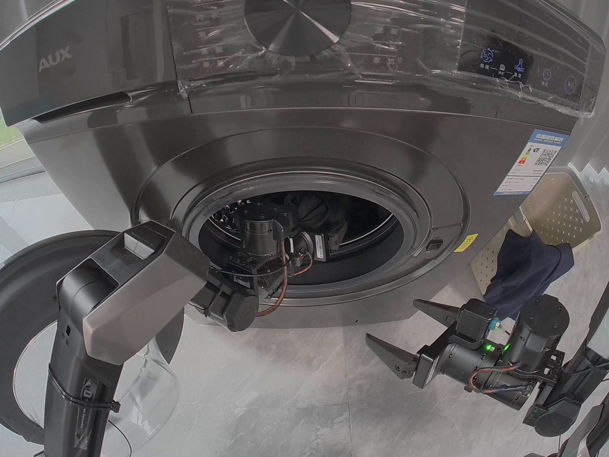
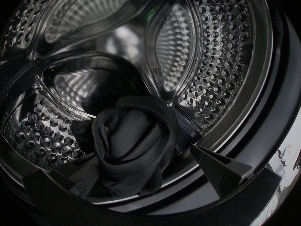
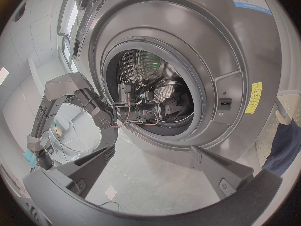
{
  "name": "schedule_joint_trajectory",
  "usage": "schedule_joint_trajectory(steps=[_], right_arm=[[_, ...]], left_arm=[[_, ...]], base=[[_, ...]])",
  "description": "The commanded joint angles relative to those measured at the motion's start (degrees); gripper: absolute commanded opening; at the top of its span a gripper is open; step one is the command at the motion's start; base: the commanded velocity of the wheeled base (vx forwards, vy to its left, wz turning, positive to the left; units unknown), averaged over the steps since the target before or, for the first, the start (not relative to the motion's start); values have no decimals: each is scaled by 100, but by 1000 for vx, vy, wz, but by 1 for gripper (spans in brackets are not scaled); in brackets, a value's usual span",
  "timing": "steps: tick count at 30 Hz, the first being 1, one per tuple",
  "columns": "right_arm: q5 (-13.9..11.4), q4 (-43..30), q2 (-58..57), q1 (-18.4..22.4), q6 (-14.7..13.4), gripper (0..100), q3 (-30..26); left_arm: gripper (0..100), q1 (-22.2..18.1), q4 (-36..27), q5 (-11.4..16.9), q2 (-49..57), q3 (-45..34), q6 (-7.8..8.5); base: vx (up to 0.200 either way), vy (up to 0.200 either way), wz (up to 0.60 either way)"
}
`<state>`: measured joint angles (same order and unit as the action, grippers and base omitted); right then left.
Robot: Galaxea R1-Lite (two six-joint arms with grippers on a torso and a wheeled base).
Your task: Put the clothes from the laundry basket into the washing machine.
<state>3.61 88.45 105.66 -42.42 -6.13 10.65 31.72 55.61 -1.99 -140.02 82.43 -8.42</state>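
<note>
The washing machine (image 1: pixel 317 134) stands with its round opening uncovered. My left gripper (image 2: pixel 141 153) is inside the drum (image 2: pixel 219 47), open, its fingers (image 2: pixel 219 168) spread wide. A black garment (image 2: pixel 131 142) lies bunched at the drum's lower front between those fingers. From outside, the left gripper (image 1: pixel 330 233) sits deep in the opening. My right gripper (image 1: pixel 393 322) hangs open above the floor, in front of the machine and to its right, with nothing in it. A dark blue garment (image 1: pixel 526 268) drapes over the rim of the beige laundry basket (image 1: pixel 561 207) to the machine's right.
The machine's door (image 1: pixel 25 325) is swung open to the left, behind my left arm, with its glass bowl (image 1: pixel 146 382) facing out. Grey tiled floor (image 1: pixel 304 388) spreads in front of the machine. The basket stands tight against the machine's right side.
</note>
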Motion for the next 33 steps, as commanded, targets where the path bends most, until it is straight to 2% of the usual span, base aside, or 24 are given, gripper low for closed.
schedule_joint_trajectory(steps=[1, 3, 4, 7, 11, 12, 14, 18, 22, 27, 28, 31, 32, 33], right_arm=[[0, 5, 34, -3, -2, 100, 7], [-9, 5, 60, -3, -2, 100, 7], [-9, 5, 78, -12, -2, 100, 7], [-9, 5, 78, -20, -2, 100, 16], [-9, 5, 87, -20, -2, 100, 24], [-9, 5, 87, -20, -2, 100, 24], [-9, 5, 122, -20, -2, 100, 24], [-9, 5, 131, -20, -11, 100, 24], [-9, 5, 122, -12, -11, 100, 24], [-9, 5, 122, -20, -11, 100, 24], [-9, 5, 122, -20, -11, 100, 24], [-9, 5, 113, -12, -11, 100, 24], [0, 5, 113, -12, -11, 100, 24], [0, 14, 104, -12, -11, 100, 24]], left_arm=[[100, 18, -7, 23, -227, 80, -1], [100, 10, -15, -3, -324, 212, 16], [0, 1, -24, -30, -394, 326, 16], [0, -43, -86, -91, -491, 651, 7], [0, -131, -165, -355, -728, 1565, -19], [0, -131, -165, -355, -728, 1565, -19], [0, -140, -165, -531, -1001, 2224, -28], [0, -140, -209, -610, -1238, 2849, -54], [0, -166, -341, -724, -1317, 3156, -160], [0, -166, -411, -759, -1291, 3112, -160], [100, -166, -411, -759, -1291, 3095, -160], [100, -157, -402, -847, -1247, 2989, -177], [100, -140, -411, -979, -1010, 2585, -168], [100, -113, -420, -997, -772, 2233, -168]], base=[[0, 0, 0], [0, 0, 0], [0, 0, 0], [0, 0, 0], [0, 0, 0], [0, 0, 0], [0, 0, 0], [0, 0, 0], [0, 0, 0], [0, 0, 0], [0, 0, 0], [0, 0, 0], [0, 0, 0], [0, 0, 0]])
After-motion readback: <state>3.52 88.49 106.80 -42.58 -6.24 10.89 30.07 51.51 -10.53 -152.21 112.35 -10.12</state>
